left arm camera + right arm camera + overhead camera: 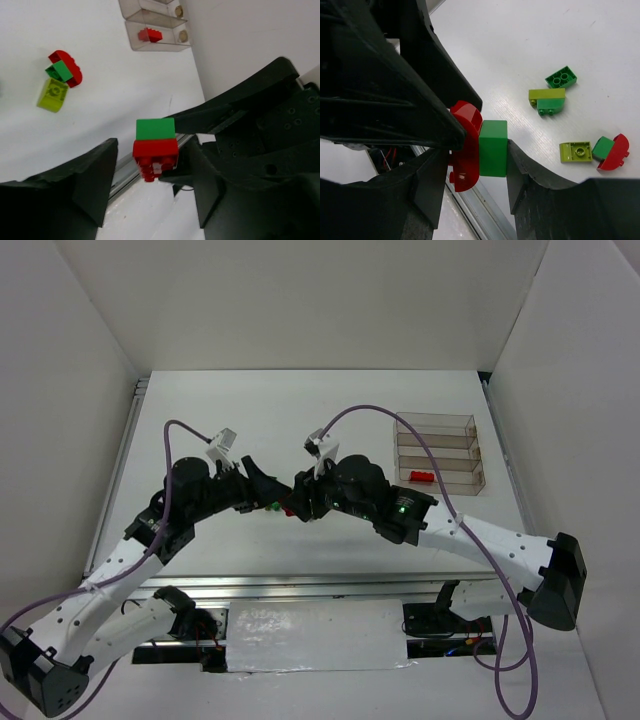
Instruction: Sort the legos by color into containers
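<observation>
Unlike the right wrist view, the left shows the tray (pixel 160 46).

The left gripper (pixel 266 499) and right gripper (pixel 298 503) meet tip to tip over the surface (pixel 330 410) with stacked bricks (pixel 492 150) filling the right jaws, leaving no passage between them; loose bricks (pixel 547 100) obstruct the surface nearby, while bare surface lies open toward the tray (pixel 435 425).

The left gripper (pixel 272 502) and right gripper (pixel 298 502) meet tip to tip at frame centre, small red and green legos (pixel 281 508) seemingly pinched between them. At upper right, the clear tray (pixel 440 440) holds one red brick (pixel 422 476) in its lowest compartment.
</observation>
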